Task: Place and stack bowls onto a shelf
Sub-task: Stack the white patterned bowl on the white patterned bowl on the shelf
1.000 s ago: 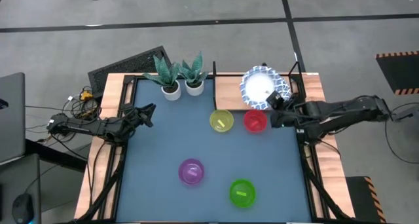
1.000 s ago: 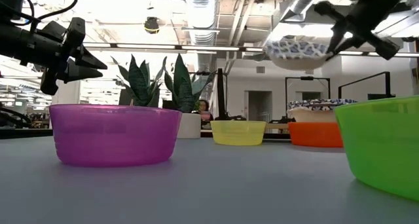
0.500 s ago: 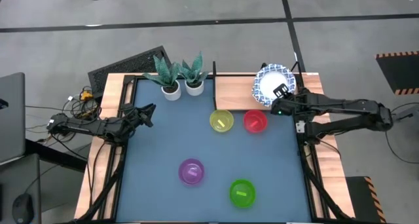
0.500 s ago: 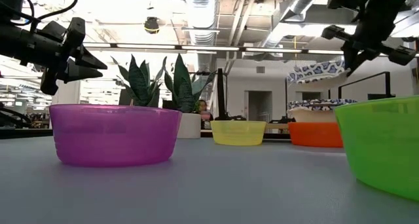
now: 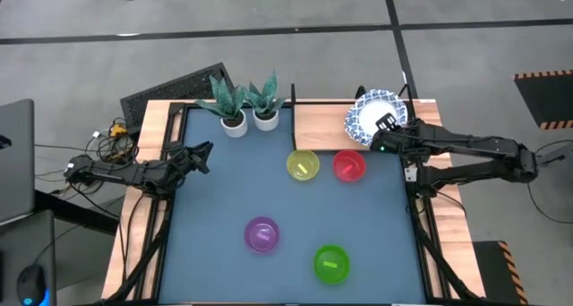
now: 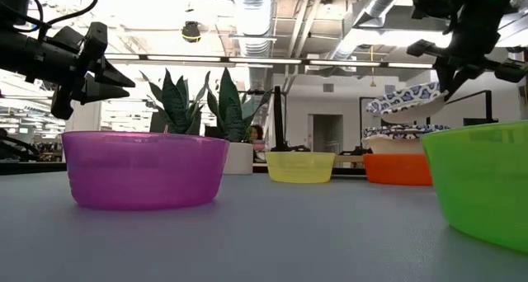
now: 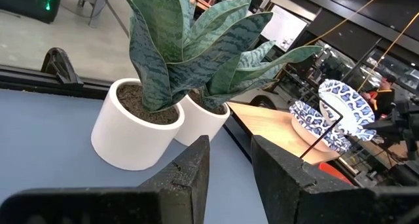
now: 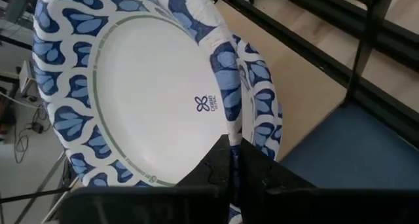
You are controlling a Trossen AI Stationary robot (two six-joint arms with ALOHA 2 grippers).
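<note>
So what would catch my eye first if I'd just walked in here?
Probably the right claw pinching a blue-patterned white bowl by its rim, tilted just above a stack of matching bowls on the wooden shelf. Then four bright bowls on the blue table: yellow, red, purple, green.

A white bowl with a blue patterned rim [image 5: 372, 118] hangs tilted above the stack of matching bowls [image 6: 402, 134] at the right end of the wooden shelf [image 5: 318, 127], at the counter's far side. Near the shelf sit the yellow bowl [image 5: 303, 165] and red bowl [image 5: 348, 165]; nearer lie the purple bowl [image 5: 261, 234] and green bowl [image 5: 332, 263], all upright.
</note>
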